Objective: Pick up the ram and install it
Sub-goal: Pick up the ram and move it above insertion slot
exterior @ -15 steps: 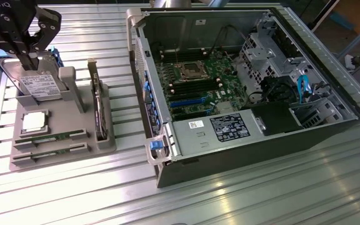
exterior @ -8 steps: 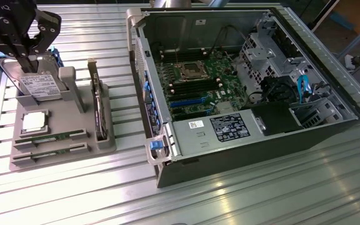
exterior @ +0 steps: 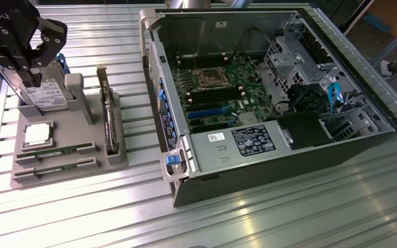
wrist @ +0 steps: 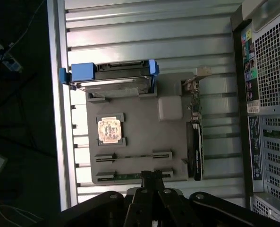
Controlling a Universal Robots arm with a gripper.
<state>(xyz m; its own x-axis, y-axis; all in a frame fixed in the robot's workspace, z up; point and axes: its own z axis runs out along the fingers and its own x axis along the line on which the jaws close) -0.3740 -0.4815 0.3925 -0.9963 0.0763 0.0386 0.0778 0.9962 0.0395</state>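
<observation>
My gripper (exterior: 31,82) hangs above the ram end of a grey holder (exterior: 74,137), its fingers together and holding nothing. The ram (exterior: 55,151) and its twin (exterior: 55,169) sit in parallel slots at that end, near the surface's (exterior: 254,222) edge on the exterior view's left. They seem set on edge so the upper edge can be pinched. Beside the holder, the case (exterior: 288,160) lies open on its side, so its board (exterior: 219,98) faces up.

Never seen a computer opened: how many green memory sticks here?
2: one memory stick beside the silver chip, the other at the tray's edge; the case may hide more.
</observation>
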